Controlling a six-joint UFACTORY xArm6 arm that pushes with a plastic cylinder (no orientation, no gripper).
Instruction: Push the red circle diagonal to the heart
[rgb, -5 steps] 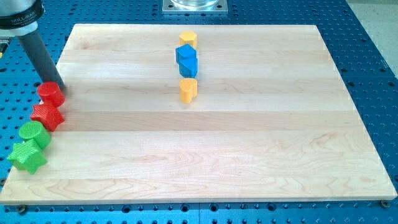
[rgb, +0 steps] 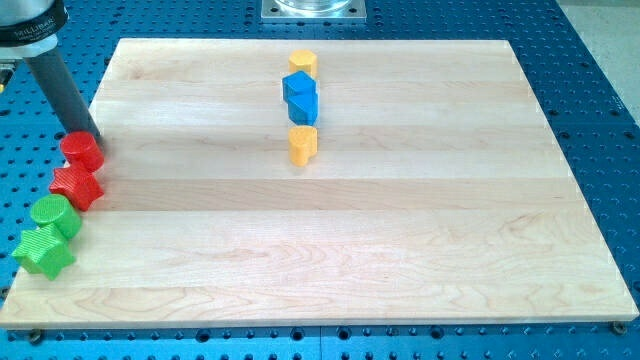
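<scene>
The small red circle block (rgb: 82, 150) is sitting at the wooden board's (rgb: 400, 250) left edge, touching the red star block (rgb: 77, 186) below it. The rod's dark tip (rgb: 92, 135) is resting against its upper side, having drifted only slightly leftward since a moment ago; the circle hasn't budged. There being no gripper, nothing is pinching anything. The yellow heart block (rgb: 303, 144) is waiting well apart to the right, beneath the blue blocks (rgb: 300, 96), so most of the push remains.
</scene>
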